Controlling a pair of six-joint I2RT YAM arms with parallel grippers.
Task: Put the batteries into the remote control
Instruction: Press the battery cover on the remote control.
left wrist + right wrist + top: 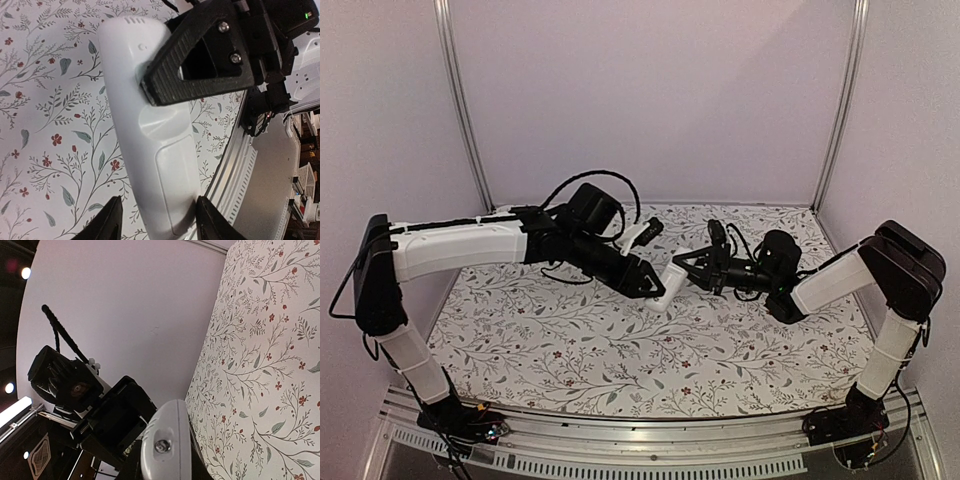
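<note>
The white remote control (670, 287) hangs in mid-air over the middle of the table, between both grippers. In the left wrist view its plain back with the battery cover (165, 165) faces the camera. My left gripper (162, 220) straddles its lower end. One finger touches it and a gap shows at the other finger. My right gripper (683, 267) is shut on the remote's other end, with one black finger (170, 75) lying across it. The right wrist view shows the remote's tip (165, 440) between my right gripper's jaws (165, 471). The batteries are out of view.
A floral cloth (580, 350) covers the table. A slotted metal rail (620, 445) runs along the near edge and also shows in the left wrist view (240, 165). White walls and metal posts (460, 100) close in the back and sides.
</note>
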